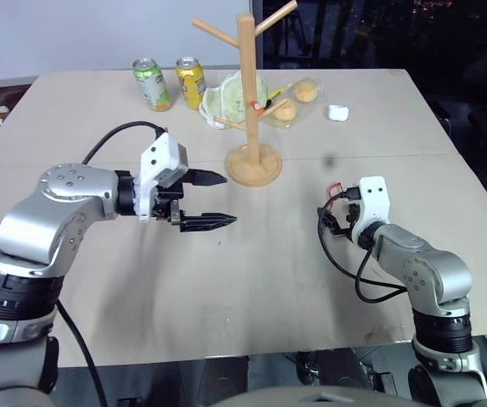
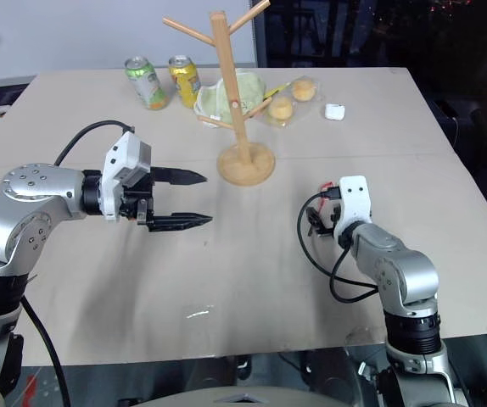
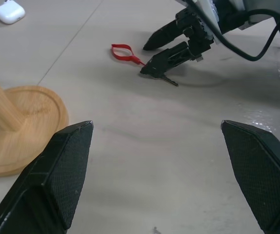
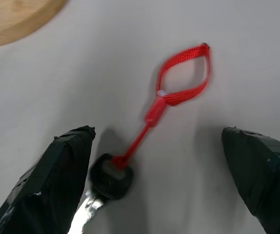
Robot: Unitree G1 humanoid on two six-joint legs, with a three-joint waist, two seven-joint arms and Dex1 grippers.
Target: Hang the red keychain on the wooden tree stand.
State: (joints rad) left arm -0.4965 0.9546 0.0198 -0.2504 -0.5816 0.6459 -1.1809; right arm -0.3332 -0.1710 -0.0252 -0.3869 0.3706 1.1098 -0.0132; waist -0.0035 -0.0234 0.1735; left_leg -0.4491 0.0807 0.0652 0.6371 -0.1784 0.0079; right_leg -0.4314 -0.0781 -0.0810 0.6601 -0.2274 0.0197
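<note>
The red keychain (image 4: 184, 73) lies flat on the table, its cord loop spread out and its dark key head (image 4: 111, 178) close to one finger of my right gripper (image 4: 159, 146). That gripper is open and low over the table, with the keychain between its fingers. From the head I see a bit of red keychain (image 1: 335, 188) just ahead of the right gripper (image 1: 335, 212). The wooden tree stand (image 1: 248, 85) stands upright at mid-table on its round base (image 3: 18, 126). My left gripper (image 1: 229, 199) is open and empty, pointing sideways toward the right arm, in front of the stand's base.
Two drink cans (image 1: 152, 83) (image 1: 190, 80) stand at the back left of the stand. A green and white bag (image 1: 231, 97) and wrapped orange food (image 1: 303, 91) lie behind it. A small white case (image 1: 338, 112) sits at the back right.
</note>
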